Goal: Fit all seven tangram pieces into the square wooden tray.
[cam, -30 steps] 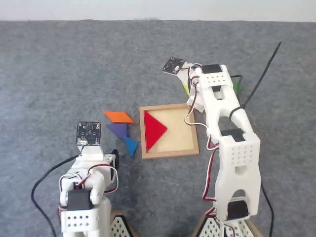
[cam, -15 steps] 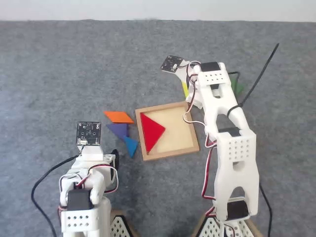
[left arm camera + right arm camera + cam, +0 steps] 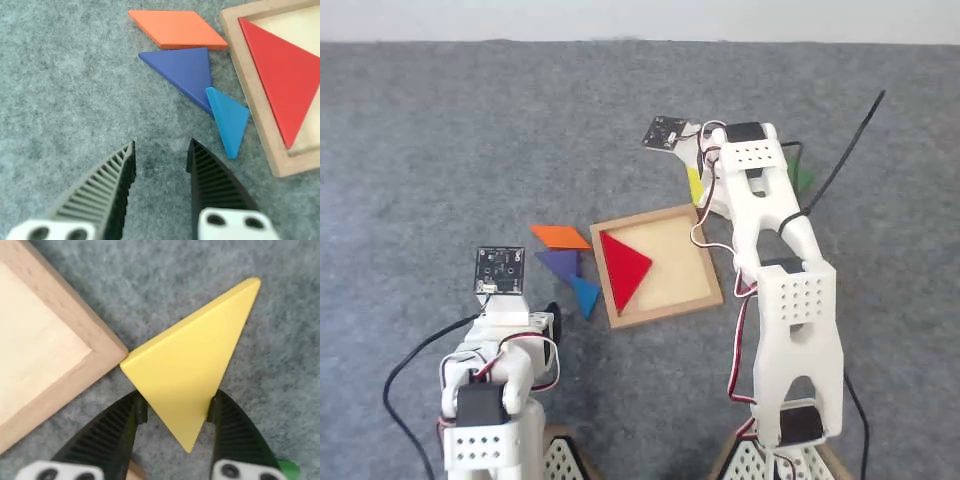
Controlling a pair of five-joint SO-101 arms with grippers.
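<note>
While the wooden tray (image 3: 667,311) holds one piece, a red triangle (image 3: 622,268) lying flat along its side nearest the loose pieces, the rest of its floor is bare wood. The right gripper (image 3: 177,407) pinches a yellow triangle (image 3: 192,375) outside the tray, one corner just beside the tray's outer corner. An orange parallelogram (image 3: 177,30), a dark blue triangle (image 3: 185,72) and a light blue triangle (image 3: 227,117) lie on the grey mat beside the tray. The left gripper (image 3: 161,145) hangs near them, fingers spread, holding nothing. A green piece (image 3: 802,178) lies beyond the right arm.
</note>
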